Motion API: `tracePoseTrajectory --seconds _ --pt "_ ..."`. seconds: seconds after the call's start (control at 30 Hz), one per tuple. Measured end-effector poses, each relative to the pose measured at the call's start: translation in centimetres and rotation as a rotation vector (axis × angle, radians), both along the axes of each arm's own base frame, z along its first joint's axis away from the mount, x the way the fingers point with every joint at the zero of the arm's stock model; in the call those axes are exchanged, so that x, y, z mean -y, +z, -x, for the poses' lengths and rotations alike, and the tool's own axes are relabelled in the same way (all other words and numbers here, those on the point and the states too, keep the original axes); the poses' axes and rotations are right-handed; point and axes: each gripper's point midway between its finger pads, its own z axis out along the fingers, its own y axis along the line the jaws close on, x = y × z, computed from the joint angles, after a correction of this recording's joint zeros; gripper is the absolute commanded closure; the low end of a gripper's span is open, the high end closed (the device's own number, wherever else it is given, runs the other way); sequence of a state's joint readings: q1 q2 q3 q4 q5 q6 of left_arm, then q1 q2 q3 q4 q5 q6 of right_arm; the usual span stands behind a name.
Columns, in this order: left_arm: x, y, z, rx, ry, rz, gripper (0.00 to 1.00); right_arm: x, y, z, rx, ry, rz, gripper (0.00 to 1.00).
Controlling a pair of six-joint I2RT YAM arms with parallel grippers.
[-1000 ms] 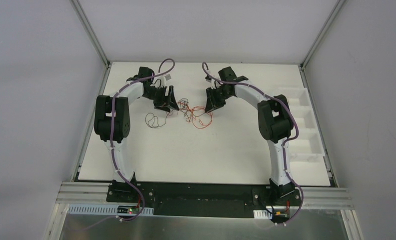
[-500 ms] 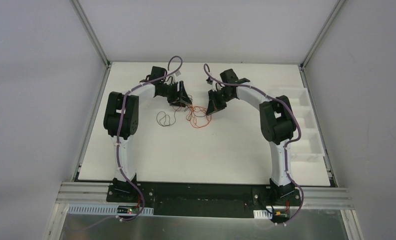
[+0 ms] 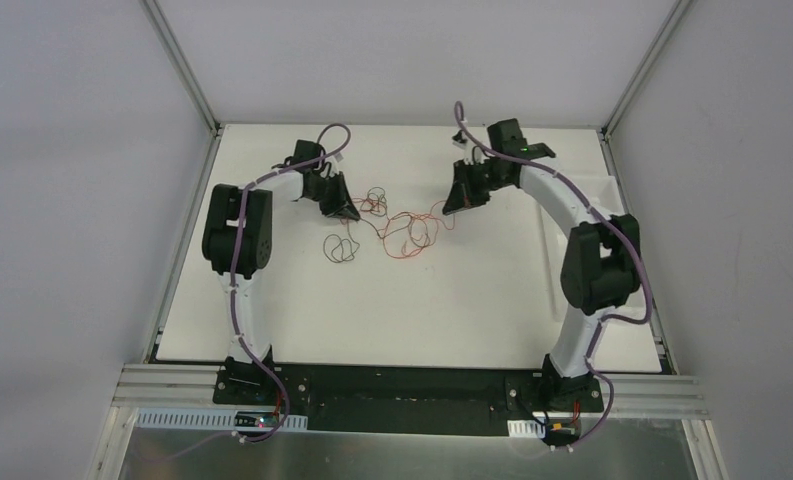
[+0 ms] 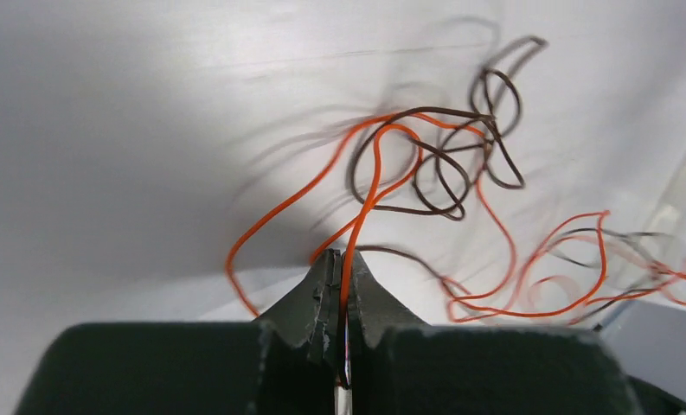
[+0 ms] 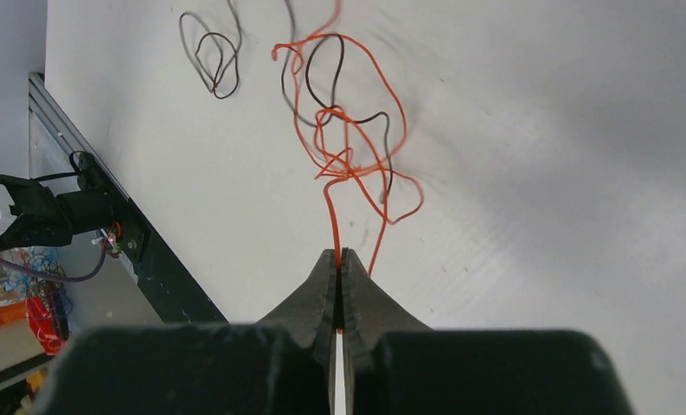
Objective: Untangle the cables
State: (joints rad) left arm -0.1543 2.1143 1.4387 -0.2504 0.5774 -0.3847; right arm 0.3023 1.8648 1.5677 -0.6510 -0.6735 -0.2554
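Observation:
The cables (image 3: 397, 222) are thin orange and dark curly wires, strung out as a loose tangle between my two grippers at the back middle of the white table (image 3: 422, 300). My left gripper (image 3: 349, 211) is shut on an orange cable (image 4: 369, 186), which runs up from the fingertips (image 4: 341, 256) into dark brown loops (image 4: 447, 173). My right gripper (image 3: 453, 207) is shut on another orange cable (image 5: 334, 220), which leads from its tips (image 5: 339, 254) to the knot (image 5: 346, 156). One dark cable (image 3: 340, 248) lies apart, near-left of the tangle, also seen in the right wrist view (image 5: 211, 52).
A white compartment tray (image 3: 608, 192) stands along the table's right edge, partly behind the right arm. A black rail (image 3: 402, 385) with the arm bases runs along the near edge. Grey walls close the table in on the left, back and right.
The left gripper has closed on an orange cable. The right gripper has lifted and moved a little to the right and back, and the tangle still lies loose between the two grippers.

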Motion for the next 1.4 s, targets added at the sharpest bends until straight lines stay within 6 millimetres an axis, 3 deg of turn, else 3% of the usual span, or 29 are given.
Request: tracePoseTrajectory --seconds 0.2,0.3,0.37,0.57,0.67,0.93,1.07,1.2,1.4 --pt "-10.5 0.0 0.8 -0.025 0.185 -0.147 1.0 7.6 5.2 -0.8 0.073 -0.151 -0.002 1.0" --pt "-14.6 0.0 1.5 -0.039 0.25 -0.187 1.0 9.5 7.1 -0.8 0.102 -0.186 -0.005 1.0" --pt "-15.9 0.0 2.1 -0.044 0.263 -0.206 1.0 9.9 8.3 -0.6 0.123 -0.19 -0.009 1.0" --pt "-16.4 0.0 3.3 -0.057 0.233 -0.228 1.0 10.0 11.6 0.1 0.19 -0.19 -0.034 1.0" --pt "-16.4 -0.2 3.8 -0.067 0.225 -0.232 1.0 11.1 13.5 -0.5 0.233 -0.224 -0.046 1.0" --pt "-17.3 -0.3 5.0 -0.087 0.239 -0.235 1.0 16.1 18.9 -2.8 0.365 -0.385 -0.063 1.0" --pt "-17.7 -0.3 5.2 -0.1 0.25 -0.229 1.0 19.6 21.7 -3.4 0.429 -0.489 -0.066 1.0" --pt "-17.9 -0.3 5.4 -0.107 0.255 -0.228 1.0 23.6 23.9 -3.3 0.488 -0.597 -0.052 1.0" --pt "-18.0 -0.3 5.5 -0.105 0.25 -0.224 1.0 27.6 26.2 -2.3 0.552 -0.704 -0.031 1.0"
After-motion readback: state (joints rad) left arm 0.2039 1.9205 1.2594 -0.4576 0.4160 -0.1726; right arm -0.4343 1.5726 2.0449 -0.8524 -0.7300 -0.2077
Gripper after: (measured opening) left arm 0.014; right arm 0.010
